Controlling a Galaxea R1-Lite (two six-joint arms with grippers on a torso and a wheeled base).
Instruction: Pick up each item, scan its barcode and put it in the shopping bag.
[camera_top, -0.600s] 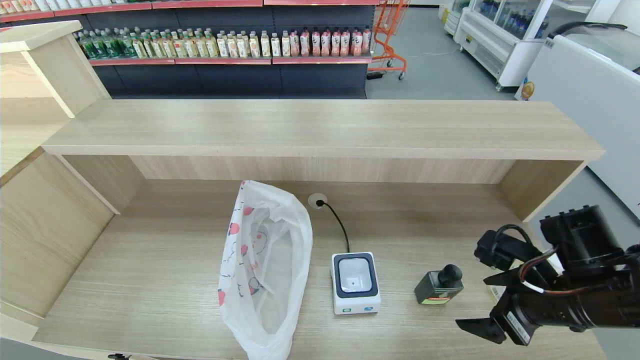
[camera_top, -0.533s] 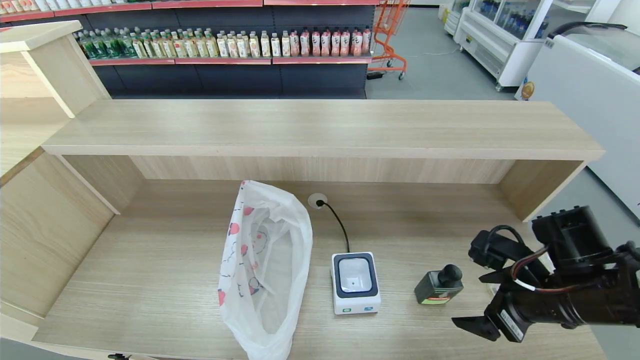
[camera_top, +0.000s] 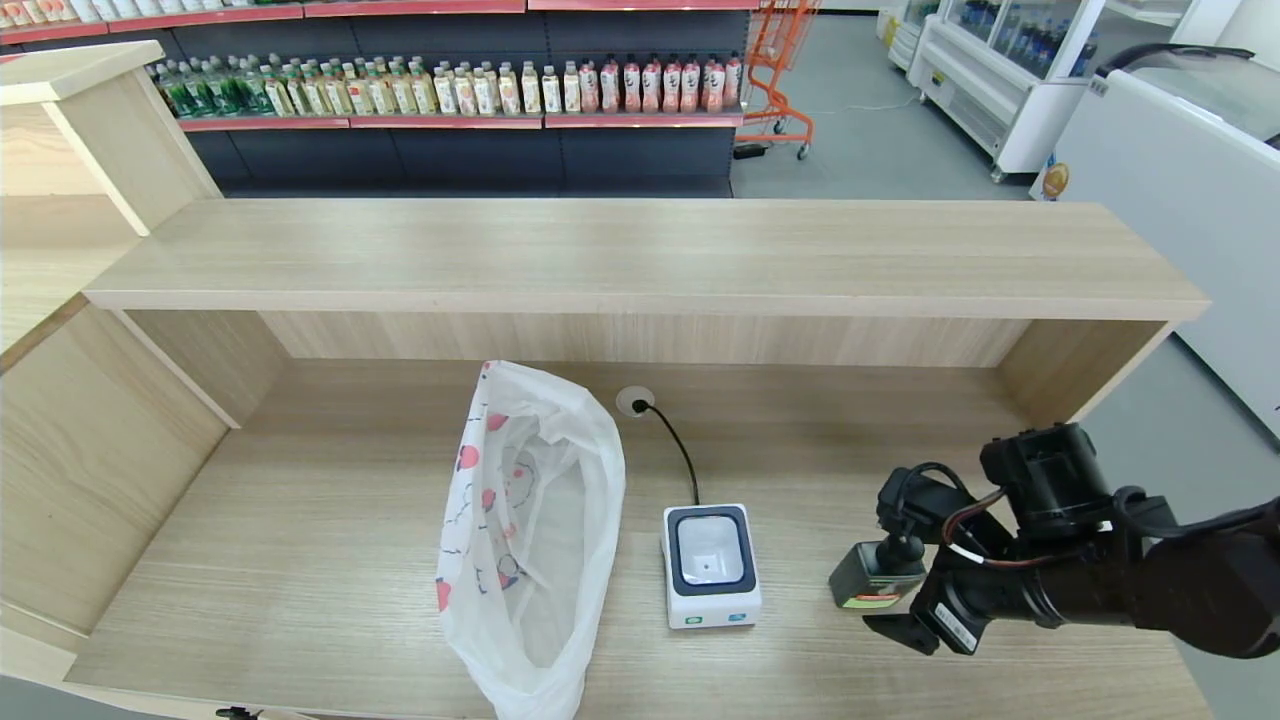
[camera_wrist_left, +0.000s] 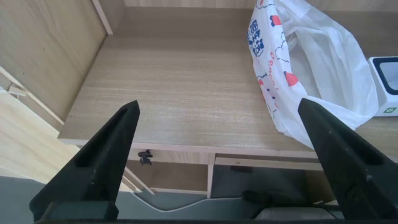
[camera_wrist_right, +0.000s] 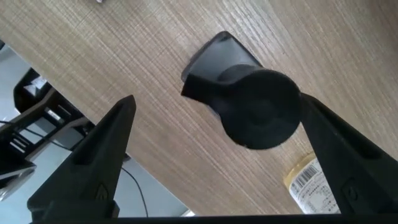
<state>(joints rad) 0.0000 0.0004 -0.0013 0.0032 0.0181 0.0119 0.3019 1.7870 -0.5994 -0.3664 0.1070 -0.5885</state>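
Note:
A dark bottle (camera_top: 868, 582) with a round black cap (camera_wrist_right: 260, 116) stands on the wooden counter (camera_top: 330, 520), to the right of the white barcode scanner (camera_top: 710, 566). My right gripper (camera_top: 884, 572) is open, one finger on each side of the bottle (camera_wrist_right: 214, 59), not closed on it. A white shopping bag (camera_top: 530, 540) with red prints lies open to the left of the scanner. My left gripper (camera_wrist_left: 219, 106) is open and holds nothing above the counter's front edge, with the bag (camera_wrist_left: 311, 56) ahead of it.
A second item with a barcode label (camera_wrist_right: 308, 183) lies by the bottle. The scanner's black cable (camera_top: 680, 450) runs back to a hole in the counter. A raised shelf (camera_top: 640, 255) spans the back, with side walls left and right.
My right arm has moved left and down toward the bottle. Its open fingers, which were off to the bottle's right, now stand around it. Bag, scanner and bottle have stayed put.

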